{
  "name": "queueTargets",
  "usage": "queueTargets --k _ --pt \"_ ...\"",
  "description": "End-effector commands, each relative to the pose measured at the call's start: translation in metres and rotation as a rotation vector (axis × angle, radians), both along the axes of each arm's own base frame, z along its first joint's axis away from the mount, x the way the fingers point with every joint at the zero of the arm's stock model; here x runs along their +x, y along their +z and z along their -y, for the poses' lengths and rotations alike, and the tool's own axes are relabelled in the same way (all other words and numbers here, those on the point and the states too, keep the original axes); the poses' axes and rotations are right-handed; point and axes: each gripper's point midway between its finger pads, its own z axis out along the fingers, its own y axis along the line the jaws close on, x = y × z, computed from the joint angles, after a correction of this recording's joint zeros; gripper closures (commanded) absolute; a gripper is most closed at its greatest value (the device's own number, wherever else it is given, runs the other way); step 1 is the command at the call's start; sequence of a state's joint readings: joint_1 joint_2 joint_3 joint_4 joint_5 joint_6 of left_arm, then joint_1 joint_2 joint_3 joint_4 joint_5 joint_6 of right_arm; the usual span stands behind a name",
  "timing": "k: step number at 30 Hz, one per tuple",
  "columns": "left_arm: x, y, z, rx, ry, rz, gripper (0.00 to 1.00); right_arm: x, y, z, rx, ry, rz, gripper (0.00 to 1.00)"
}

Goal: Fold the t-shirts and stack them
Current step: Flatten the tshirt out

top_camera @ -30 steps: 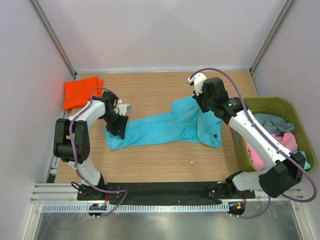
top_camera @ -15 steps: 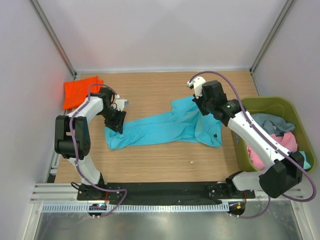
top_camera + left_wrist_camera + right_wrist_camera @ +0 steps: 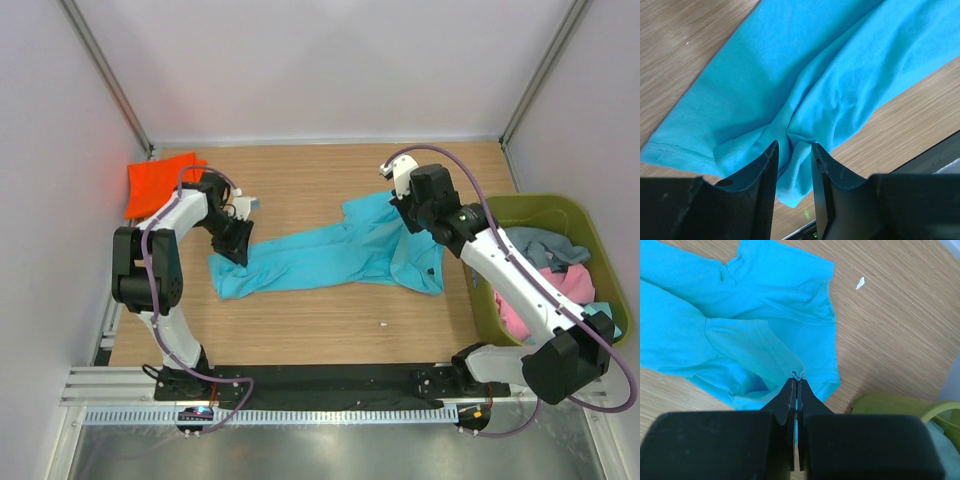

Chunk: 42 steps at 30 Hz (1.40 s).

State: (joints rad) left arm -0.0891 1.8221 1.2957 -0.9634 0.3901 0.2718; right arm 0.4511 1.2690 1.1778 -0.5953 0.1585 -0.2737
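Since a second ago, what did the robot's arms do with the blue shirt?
The left gripper moved a little toward the back of the table, its arm swinging in closer to the orange t-shirt. The right gripper barely shifted. Only the right one kept its pinch on the turquoise t-shirt, which stayed stretched between the two grippers. The orange t-shirt and the green bin did not move.

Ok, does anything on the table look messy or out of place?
The turquoise t-shirt lies twisted and bunched, not flat, pinched by the right hand at one end, with the left hand open at the other. A small white scrap lies near it.
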Motion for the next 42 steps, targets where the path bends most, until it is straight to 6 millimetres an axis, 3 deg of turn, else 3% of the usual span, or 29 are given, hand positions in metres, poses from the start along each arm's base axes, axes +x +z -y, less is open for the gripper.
queueTargets --k 1,28,42 --pt "0.0 0.016 0.003 -0.035 -0.016 0.034 0.67 0.003 0.02 0.002 0.035 -0.017 0.079 0.99" --pt "-0.011 0.004 0.004 -0.035 -0.01 -0.023 0.73 -0.002 0.019 0.013 0.038 -0.038 0.091 0.99" --pt "-0.008 0.015 0.007 -0.059 -0.01 0.001 1.0 0.001 0.027 0.019 0.052 -0.06 0.115 0.99"
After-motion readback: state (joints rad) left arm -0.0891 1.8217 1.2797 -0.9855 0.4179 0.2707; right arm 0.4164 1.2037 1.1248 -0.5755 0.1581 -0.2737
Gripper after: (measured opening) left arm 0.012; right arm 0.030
